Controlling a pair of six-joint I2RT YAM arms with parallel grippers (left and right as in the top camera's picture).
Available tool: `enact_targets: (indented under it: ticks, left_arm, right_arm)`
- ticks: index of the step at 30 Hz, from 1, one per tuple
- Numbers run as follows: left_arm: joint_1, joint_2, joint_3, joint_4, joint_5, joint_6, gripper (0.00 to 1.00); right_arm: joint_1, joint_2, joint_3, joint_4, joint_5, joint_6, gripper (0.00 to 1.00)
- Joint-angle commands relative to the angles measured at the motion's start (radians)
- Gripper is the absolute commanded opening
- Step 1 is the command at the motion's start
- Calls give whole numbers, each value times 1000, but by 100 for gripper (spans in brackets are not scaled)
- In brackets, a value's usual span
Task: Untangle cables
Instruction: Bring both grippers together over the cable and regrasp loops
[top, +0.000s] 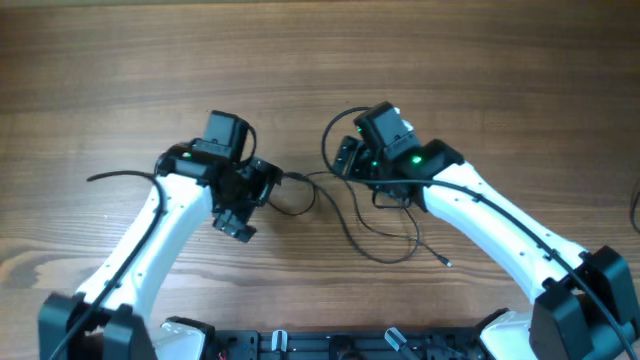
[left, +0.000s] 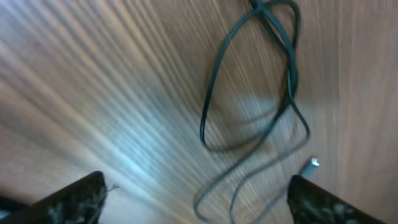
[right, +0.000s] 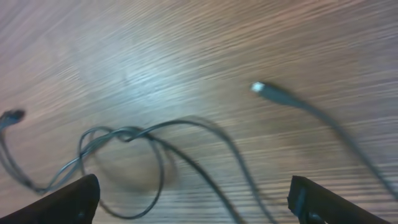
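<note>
Cable (top: 388, 261), thin, black and smooth-sheathed, lies slack on the bench (top: 120, 60), a brown wood-grain surface with fine streaks running along its length. It sits in the middle of the bench, between the two arms.

At the left, the left gripper (top: 258, 203) hangs low over the wood with its jaws spread wide. In the left wrist view its dark, rough-textured fingers (left: 74, 202) frame strands of the cable, which lies beyond them, held by neither. One strand runs rightward from just beside this gripper, though whether it touches a finger cannot be told from overhead.

Further right the cable curls into several overlapping loops, crossing itself where the strands bunch into a small knot-like tangle. The right gripper (top: 345, 160) hovers to the right of this bunch, also parted wide, with nothing between its fingers (right: 71, 199).

Rightmost, a loose tail bends back and ends in a small silvery plug (top: 447, 264) flat on the wood.
</note>
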Motion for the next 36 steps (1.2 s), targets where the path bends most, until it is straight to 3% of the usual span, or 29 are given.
enact_targets:
  ticks: [1, 5, 8, 10, 11, 12, 14, 16, 20, 23, 31, 36]
  left_arm:
    - [-59, 75, -77, 100, -58, -56, 90]
    - [-109, 152, -122, 227, -87, -56, 83]
    - [-130, 201, -134, 250, -134, -56, 68]
    - [-137, 233, -134, 251, -163, -56, 45]
    - [-137, 242, -134, 248, -175, -55, 17]
    - [-135, 243, -134, 248, -193, -50, 4]
    - [-124, 229, -131, 249, -212, -12, 4]
    - [-98, 191, -114, 250, -210, 113, 4]
    - [-56, 84, -57, 248, -146, 378, 4]
    - [-48, -5, -23, 248, -89, 493, 4]
    - [-49, -232, -16, 347, -87, 499, 4]
    - [-49, -303, -16, 458, -87, 369, 4]
  right_arm:
    - [-5, -6, -3, 8, 35, -36, 100]
    - [-5, -5, -3, 26, 21, -23, 100]
    - [-5, -5, -3, 27, -10, 45, 100]
    - [-5, -5, -3, 27, -30, 82, 100]
    - [-5, -5, -3, 29, -29, 94, 100]
    - [-5, -4, -3, 30, -29, 96, 100]
    - [-6, -4, -3, 29, -18, 94, 100]
    - [-6, -4, -3, 26, -10, 65, 100]
    - [-42, -5, -3, -5, -26, -151, 100]
    - [-87, -11, -3, -35, -77, -298, 100]
    - [-213, -87, -3, -100, -154, -478, 100]
    - [-235, -127, -3, -93, -335, -560, 100]
